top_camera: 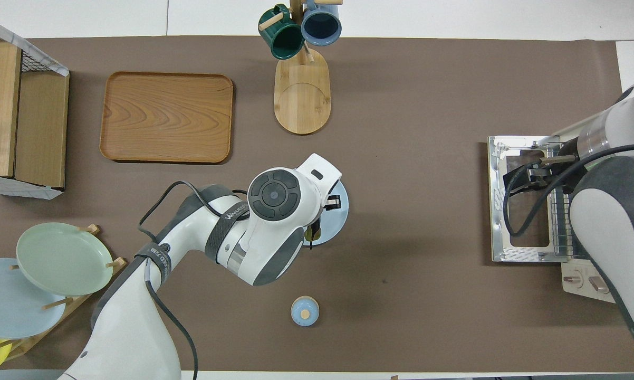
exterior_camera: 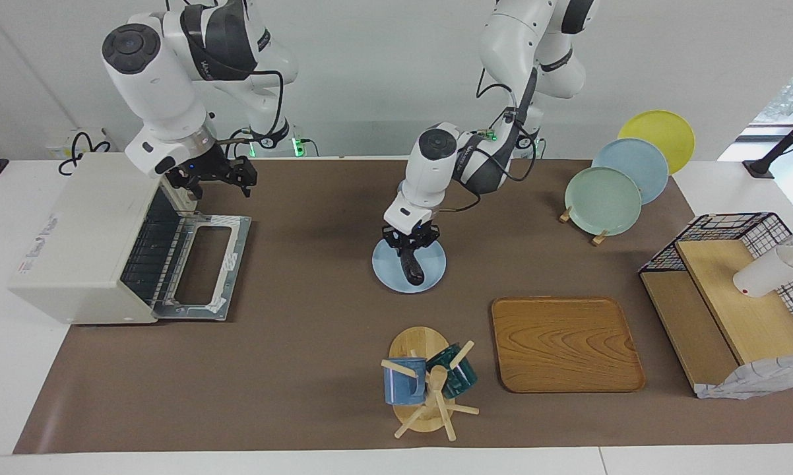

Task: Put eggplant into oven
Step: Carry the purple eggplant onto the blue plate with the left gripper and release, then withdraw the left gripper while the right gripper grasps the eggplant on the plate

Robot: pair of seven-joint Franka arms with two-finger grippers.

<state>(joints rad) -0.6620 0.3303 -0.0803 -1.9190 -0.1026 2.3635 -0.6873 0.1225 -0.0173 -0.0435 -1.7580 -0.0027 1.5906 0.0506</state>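
The eggplant (exterior_camera: 412, 266) hangs below the left jaws (exterior_camera: 410, 243), clenched around its middle, over the blue plate (exterior_camera: 384, 272). The right jaws (exterior_camera: 220, 179), released, hover beside the open oven (exterior_camera: 80, 244). From overhead, the left arm hides most of the eggplant (top_camera: 313, 232); the right jaws (top_camera: 528, 177) hang over the oven door (top_camera: 499, 248).

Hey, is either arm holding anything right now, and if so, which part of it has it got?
The left gripper holds the eggplant around its middle, over the blue plate. The right gripper, open above the oven door, holds nothing.
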